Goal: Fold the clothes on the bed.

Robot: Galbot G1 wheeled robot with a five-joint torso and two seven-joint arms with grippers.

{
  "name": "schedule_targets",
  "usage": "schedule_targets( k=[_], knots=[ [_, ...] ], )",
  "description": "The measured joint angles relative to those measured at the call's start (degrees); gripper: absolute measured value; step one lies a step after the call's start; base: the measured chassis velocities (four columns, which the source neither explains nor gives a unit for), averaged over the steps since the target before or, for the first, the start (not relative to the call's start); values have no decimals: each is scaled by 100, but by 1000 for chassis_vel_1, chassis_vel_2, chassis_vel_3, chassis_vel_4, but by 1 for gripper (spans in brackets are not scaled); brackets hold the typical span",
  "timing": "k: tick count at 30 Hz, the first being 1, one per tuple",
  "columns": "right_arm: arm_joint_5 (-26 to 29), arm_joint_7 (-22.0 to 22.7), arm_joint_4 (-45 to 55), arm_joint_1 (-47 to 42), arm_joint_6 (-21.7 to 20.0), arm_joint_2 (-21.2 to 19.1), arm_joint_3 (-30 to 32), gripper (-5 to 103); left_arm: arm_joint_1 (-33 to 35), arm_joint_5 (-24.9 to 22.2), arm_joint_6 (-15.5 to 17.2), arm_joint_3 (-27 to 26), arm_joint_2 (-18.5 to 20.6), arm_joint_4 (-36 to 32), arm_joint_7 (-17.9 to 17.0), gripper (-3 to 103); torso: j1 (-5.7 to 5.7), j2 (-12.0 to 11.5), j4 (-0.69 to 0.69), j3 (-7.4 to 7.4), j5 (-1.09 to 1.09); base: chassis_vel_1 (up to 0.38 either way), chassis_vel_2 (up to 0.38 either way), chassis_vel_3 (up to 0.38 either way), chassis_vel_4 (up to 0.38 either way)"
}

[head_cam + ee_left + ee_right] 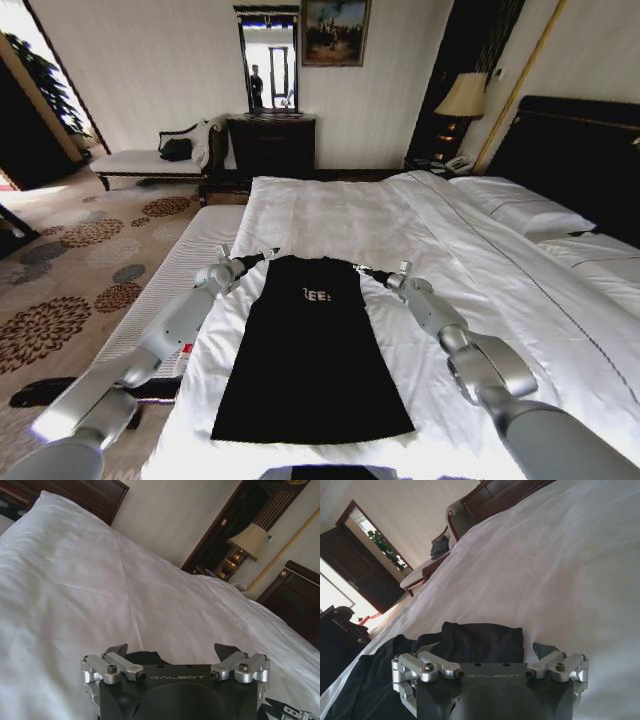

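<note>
Bare duvet [330,215] lies open beyond the T-shirt [312,350]; pillows [520,210] far right.

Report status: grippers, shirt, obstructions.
Left gripper and right gripper open at the black T-shirt's top corners. Shirt flat on bed. Nothing obstructing.

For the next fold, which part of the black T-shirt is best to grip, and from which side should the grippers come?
Probably the two far corners. The T-shirt lies flat on the duvet, sleeves already folded in, a broad panel wider toward the hem. The left gripper and right gripper, both open, sit beside those corners, so come in low from each side.
</note>
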Motion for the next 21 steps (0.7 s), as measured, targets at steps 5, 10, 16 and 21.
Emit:
schedule_targets(
  k=[5, 10, 16, 21],
  knots=[
    [-87, 47, -38, 9, 3, 40, -12, 100, 21, 12, -3, -21, 34, -38, 6, 100, -1, 0, -3, 0, 0, 0, 0, 0, 0],
    [-99, 102, -55, 10, 7, 53, -24, 100, 35, 12, -5, -51, 74, -84, 13, 100, 0, 1, -1, 0, 1, 0, 0, 0, 0],
    [-101, 202, -99, 50, 5, 86, -48, 100, 86, 12, -8, -91, 102, -162, 13, 100, -1, 1, -3, 0, 0, 0, 0, 0, 0],
    [-118, 291, -123, 67, -13, 129, -52, 103, 131, 12, -9, -136, 149, -238, 13, 100, 0, 1, -1, 0, 0, 0, 0, 0, 0]
  ],
)
